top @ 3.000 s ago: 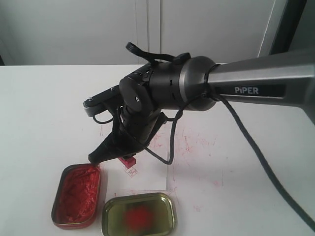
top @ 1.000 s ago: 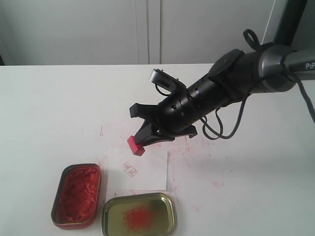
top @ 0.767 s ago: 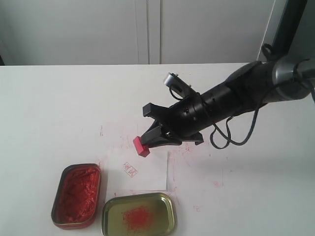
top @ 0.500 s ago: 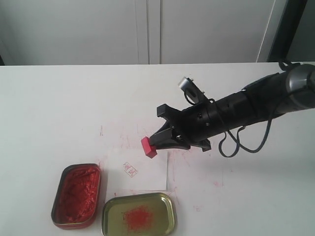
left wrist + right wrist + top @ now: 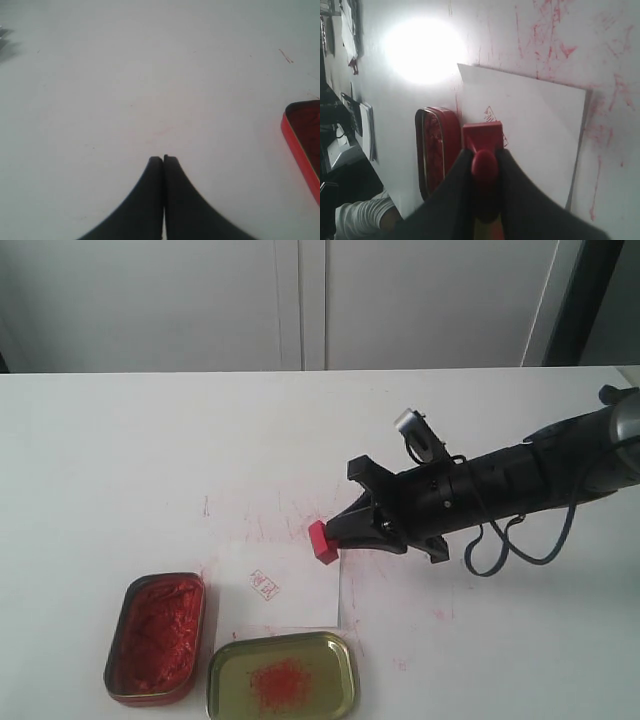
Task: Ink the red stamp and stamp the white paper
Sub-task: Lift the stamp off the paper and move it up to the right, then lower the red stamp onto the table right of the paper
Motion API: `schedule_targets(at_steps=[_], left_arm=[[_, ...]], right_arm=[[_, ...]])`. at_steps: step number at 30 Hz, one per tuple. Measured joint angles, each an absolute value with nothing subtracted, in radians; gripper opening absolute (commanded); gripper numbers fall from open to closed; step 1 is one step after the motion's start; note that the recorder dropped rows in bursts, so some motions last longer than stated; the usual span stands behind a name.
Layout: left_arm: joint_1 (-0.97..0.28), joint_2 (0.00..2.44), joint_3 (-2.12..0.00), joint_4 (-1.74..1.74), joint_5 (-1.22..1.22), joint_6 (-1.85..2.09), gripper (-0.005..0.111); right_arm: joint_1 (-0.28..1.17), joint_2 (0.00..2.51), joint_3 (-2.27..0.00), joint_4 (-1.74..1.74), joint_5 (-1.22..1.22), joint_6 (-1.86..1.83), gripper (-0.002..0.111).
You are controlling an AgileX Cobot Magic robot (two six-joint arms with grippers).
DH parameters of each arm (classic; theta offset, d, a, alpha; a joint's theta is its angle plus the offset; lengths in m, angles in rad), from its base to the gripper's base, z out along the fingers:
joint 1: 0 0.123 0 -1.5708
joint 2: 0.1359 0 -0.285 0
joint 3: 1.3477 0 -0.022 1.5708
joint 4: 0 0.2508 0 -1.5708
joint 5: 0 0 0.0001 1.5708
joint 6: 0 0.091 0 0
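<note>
Two black fingers (image 5: 457,185) of the right gripper (image 5: 336,533) are clenched on the knobbed handle of the small bright red plastic stamp (image 5: 322,541). The stamp sits at the far right corner of the small thin white paper sheet (image 5: 295,595) in the exterior view; whether it touches the sheet cannot be told. Its long axis, from handle to base, runs on along the gripper's own line, slanting slightly down. The square base faces away from the fingers, toward the left of that view.

The paper's near edge lies just beside the rim of the shiny yellow-gold tray (image 5: 325,665), and its left edge is near the oblong dark-rimmed tin of red ink paste (image 5: 157,638). A small red stamped mark (image 5: 264,585) shows on the sheet. The white red-speckled tabletop (image 5: 150,460) lies bare behind the paper and to its right.

The left gripper (image 5: 163,159) is pressed closed on nothing, above bare table, with the tin's edge off to one side.
</note>
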State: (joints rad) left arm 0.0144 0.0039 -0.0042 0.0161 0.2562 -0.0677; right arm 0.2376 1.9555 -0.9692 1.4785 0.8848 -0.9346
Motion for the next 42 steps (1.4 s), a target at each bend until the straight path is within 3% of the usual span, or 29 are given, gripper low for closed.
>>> schedule_targets(at_steps=[42], left_arm=[[0.014,0.004,-0.004,0.016,0.256,-0.068,0.0]], right_arm=[[0.238,2.01,-0.967,1.743,0.538,-1.053,0.0]])
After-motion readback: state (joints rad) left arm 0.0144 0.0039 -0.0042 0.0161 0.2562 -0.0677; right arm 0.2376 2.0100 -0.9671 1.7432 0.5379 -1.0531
